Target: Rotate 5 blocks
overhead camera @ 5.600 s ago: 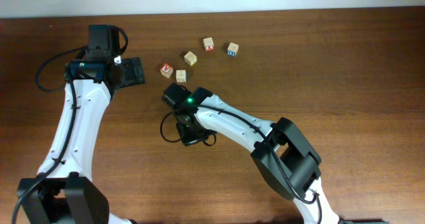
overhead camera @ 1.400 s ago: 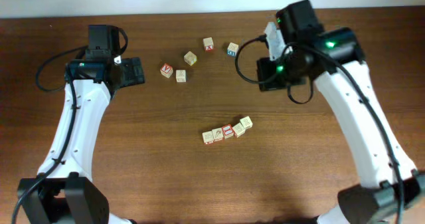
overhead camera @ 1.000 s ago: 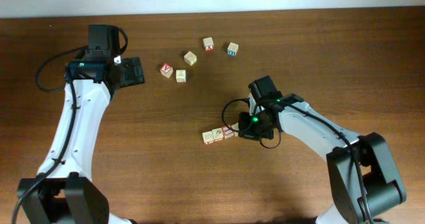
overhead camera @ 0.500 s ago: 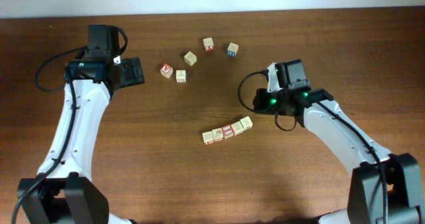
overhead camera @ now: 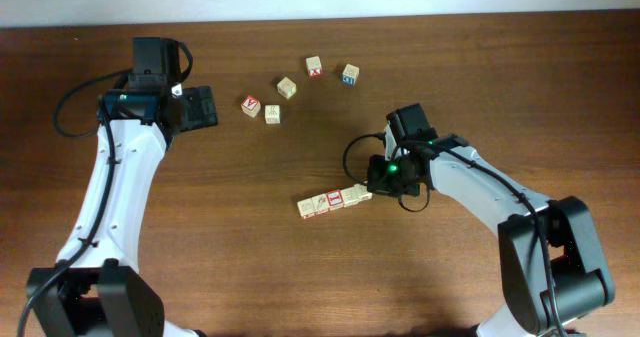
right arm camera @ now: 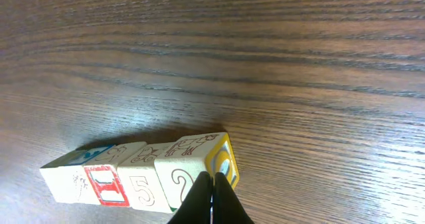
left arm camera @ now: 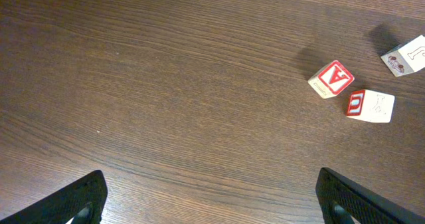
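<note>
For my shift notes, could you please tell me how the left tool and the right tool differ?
The left tool stands wide open; the right tool is shut. The left tool hangs apart from the red A cube, touching nothing; the right tool's tip sits at the yellow-faced end of the block row. Both hold nothing.

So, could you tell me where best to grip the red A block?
Probably take the red A block from straight above, by the two opposite sides not facing the U block: it lies flat, A up, and that neighbour crowds one side.

five blocks point(overhead camera: 335, 199) point(right arm camera: 143, 177), touching, slanted row
</note>
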### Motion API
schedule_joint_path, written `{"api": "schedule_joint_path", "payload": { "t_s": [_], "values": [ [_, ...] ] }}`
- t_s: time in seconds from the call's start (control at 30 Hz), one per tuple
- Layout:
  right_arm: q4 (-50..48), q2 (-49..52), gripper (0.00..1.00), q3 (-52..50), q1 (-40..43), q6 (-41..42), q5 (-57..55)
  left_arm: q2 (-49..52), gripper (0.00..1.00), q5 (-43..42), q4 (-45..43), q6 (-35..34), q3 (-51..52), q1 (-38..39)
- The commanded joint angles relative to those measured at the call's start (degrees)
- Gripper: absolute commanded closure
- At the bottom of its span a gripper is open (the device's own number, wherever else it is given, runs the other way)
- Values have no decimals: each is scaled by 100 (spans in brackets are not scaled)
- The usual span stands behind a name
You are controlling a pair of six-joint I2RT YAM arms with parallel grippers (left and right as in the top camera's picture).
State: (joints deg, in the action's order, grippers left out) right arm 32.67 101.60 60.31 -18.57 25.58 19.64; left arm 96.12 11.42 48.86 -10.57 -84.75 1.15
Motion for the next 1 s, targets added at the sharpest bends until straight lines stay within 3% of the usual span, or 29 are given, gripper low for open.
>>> {"api": "schedule_joint_path", "payload": {
  "t_s": [0.0,0.13,0.27,0.3,0.37,0.4,0.43,0.47,0.5,0.53,0.57,0.6,0.73,0.97],
  "values": [
    [-7,2,88,92,52,17,50,-17,1,42,9,-74,-79,-9],
    [468,-4,87,1014,157,-284,-229,-15,1,42,9,-74,-79,-9],
    [745,-13,89,1198,-210,-282,-470,-17,1,42,9,-74,-79,-9],
    [1163,-13,92,1401,39,-516,-286,-17,1,42,9,-74,-79,-9],
    [1864,-11,92,1458,750,-1882,203,-17,1,42,9,-74,-79,-9],
    [1856,2,91,1449,907,-1985,203,-17,1,39,7,-74,-79,-9],
    [1851,4,91,1447,931,-1985,203,-17,1,-380,24,-76,-79,-9],
    [1810,4,91,1357,922,-1982,203,-17,1,-2059,262,-111,-79,-9],
    [1705,4,91,1204,920,-1982,297,-15,1,-2590,260,-184,-79,-9],
    [1381,4,91,894,920,-1982,636,0,22,-3010,295,-291,-59,-4],
    [1117,4,91,671,920,-1980,741,0,71,-2977,382,-909,-2,24],
    [988,4,91,632,920,-1980,739,35,100,-2813,398,-1482,192,254],
    [896,4,91,632,920,-1956,750,52,100,-2509,339,-2288,1366,1113],
    [909,7,91,573,879,-1958,671,52,100,-2144,245,-2286,1541,1119]
  ]
}}
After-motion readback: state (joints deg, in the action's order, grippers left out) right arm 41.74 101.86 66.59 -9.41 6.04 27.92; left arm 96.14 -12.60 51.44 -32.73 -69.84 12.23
